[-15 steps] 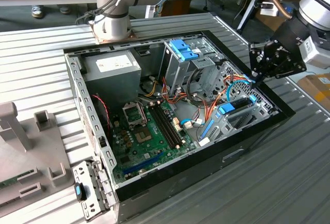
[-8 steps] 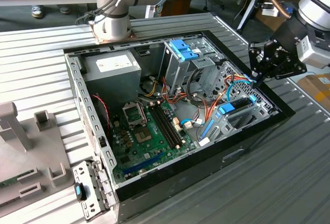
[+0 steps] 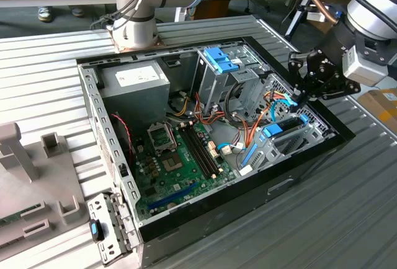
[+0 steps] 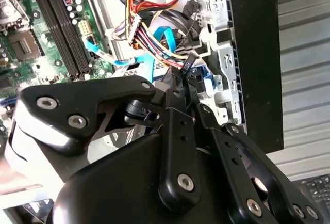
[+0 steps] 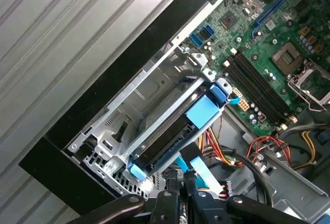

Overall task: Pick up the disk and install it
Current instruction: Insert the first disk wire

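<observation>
One disk (image 5: pixel 170 136) lies in its bay (image 5: pixel 149 95); the pincer (image 5: pixel 181 178) is near it and its grip can't be told. It should push squarely, clear of cables (image 5: pixel 260 144).

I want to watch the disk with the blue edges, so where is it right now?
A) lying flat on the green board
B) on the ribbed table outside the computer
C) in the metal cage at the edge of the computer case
C: in the first wrist view the disk sits inside the metal cage, right beside the black wall of the computer case.
</observation>
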Tool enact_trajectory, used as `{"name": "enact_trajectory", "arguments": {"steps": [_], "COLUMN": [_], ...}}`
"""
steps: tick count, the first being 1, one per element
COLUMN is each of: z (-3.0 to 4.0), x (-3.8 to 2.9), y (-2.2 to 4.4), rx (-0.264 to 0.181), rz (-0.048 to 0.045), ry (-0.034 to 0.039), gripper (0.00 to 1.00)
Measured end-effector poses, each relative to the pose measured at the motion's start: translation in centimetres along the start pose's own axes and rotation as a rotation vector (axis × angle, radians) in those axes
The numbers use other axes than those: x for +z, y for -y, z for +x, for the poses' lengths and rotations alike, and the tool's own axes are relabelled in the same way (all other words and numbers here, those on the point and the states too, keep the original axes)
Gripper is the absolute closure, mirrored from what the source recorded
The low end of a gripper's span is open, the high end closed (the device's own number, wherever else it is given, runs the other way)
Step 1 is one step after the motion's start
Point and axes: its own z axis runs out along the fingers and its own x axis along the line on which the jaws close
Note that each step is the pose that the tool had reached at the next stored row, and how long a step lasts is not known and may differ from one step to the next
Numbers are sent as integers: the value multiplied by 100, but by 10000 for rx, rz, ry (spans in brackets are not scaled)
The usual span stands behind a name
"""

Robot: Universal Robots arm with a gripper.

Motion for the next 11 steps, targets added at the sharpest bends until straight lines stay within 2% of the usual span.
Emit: {"name": "enact_trajectory", "arguments": {"steps": [3,4,8,11], "z": [-3,-3,-3,-2], "x": [0,0,1,4], "y": [-4,-3,-3,-4], "rx": [98,488,1535,2050], "rz": [4,25,83,111], "ry": [-13,-59,-183,-243], "gripper": [84,84,84,84]}}
